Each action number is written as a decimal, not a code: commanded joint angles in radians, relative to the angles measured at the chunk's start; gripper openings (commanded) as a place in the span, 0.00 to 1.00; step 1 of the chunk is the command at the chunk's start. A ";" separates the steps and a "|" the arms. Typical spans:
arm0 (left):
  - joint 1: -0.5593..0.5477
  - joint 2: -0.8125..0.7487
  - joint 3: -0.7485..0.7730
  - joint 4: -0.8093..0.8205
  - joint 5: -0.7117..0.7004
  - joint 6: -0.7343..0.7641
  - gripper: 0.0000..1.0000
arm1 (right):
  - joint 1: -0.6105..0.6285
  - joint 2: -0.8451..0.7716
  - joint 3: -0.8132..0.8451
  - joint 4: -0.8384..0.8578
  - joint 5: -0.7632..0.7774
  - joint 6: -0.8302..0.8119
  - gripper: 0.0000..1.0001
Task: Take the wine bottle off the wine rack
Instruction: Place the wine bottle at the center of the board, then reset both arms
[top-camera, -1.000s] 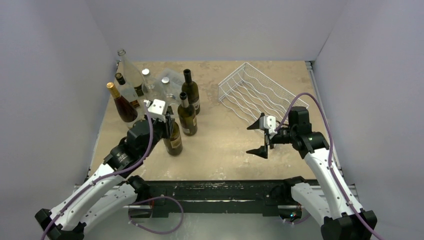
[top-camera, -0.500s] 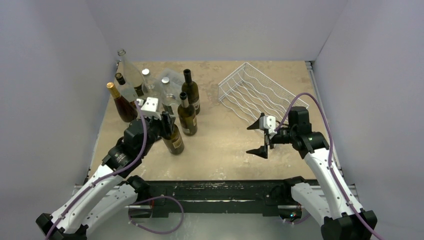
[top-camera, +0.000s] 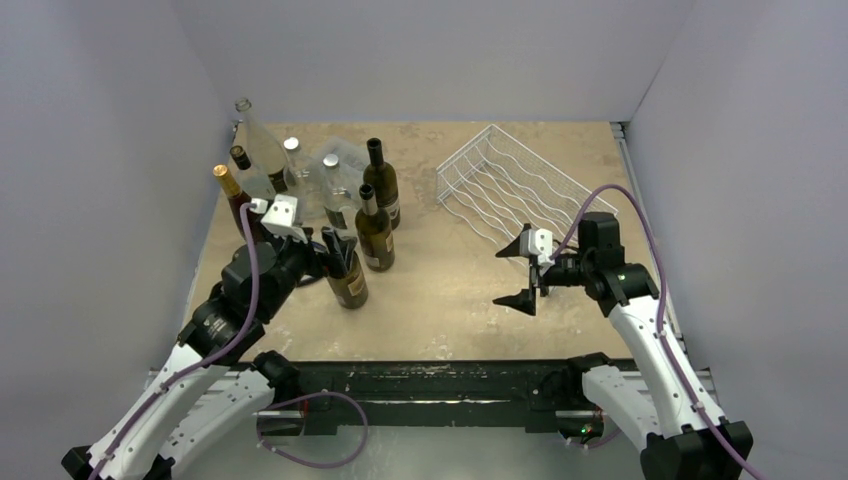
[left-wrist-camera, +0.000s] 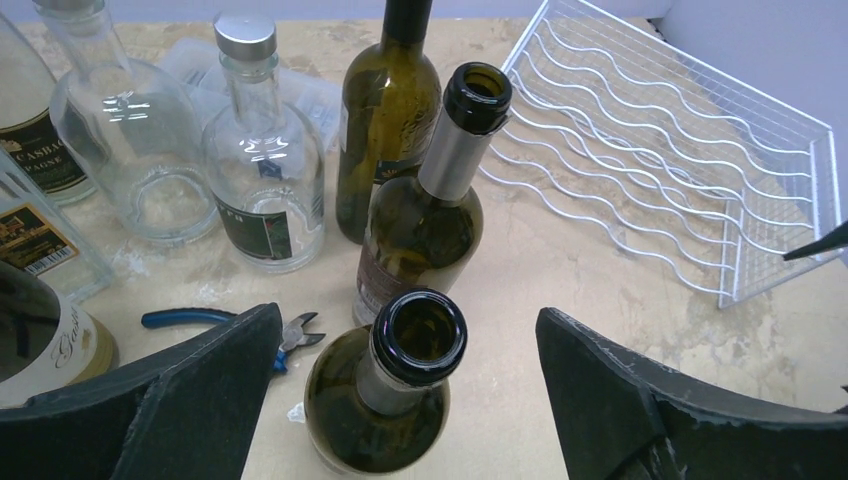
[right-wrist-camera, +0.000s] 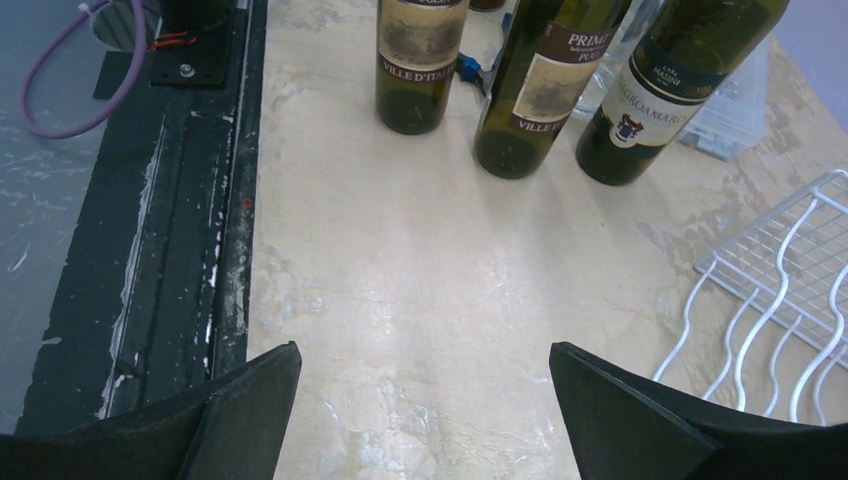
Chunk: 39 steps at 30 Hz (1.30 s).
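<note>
In the top view you see the wine rack (top-camera: 512, 195) lying on the tabletop (top-camera: 440, 310) at the far right, its near edge partly hidden behind the right jaws, which are spread. The left jaws cover part of the neck of the nearest wine bottle (top-camera: 349, 280), which stands upright among other bottles (top-camera: 380, 185), well apart from the rack. In the left wrist view the jaws are spread with that bottle's open mouth between them, touching neither; blue-handled pliers (left-wrist-camera: 215, 320) are half hidden behind one jaw. In the right wrist view the spread jaws frame bare tabletop; three bottles (right-wrist-camera: 540, 90) are cut off at the top, and only a corner of the rack shows.
</note>
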 joint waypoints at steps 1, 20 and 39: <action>0.006 -0.016 0.082 -0.079 0.063 -0.017 1.00 | -0.011 -0.001 0.038 0.022 0.033 0.039 0.99; 0.005 -0.087 0.237 -0.294 0.120 0.052 1.00 | -0.246 -0.118 0.021 0.275 0.131 0.446 0.99; 0.005 -0.203 0.251 -0.406 0.085 0.061 1.00 | -0.316 -0.194 -0.014 0.523 0.459 0.956 0.99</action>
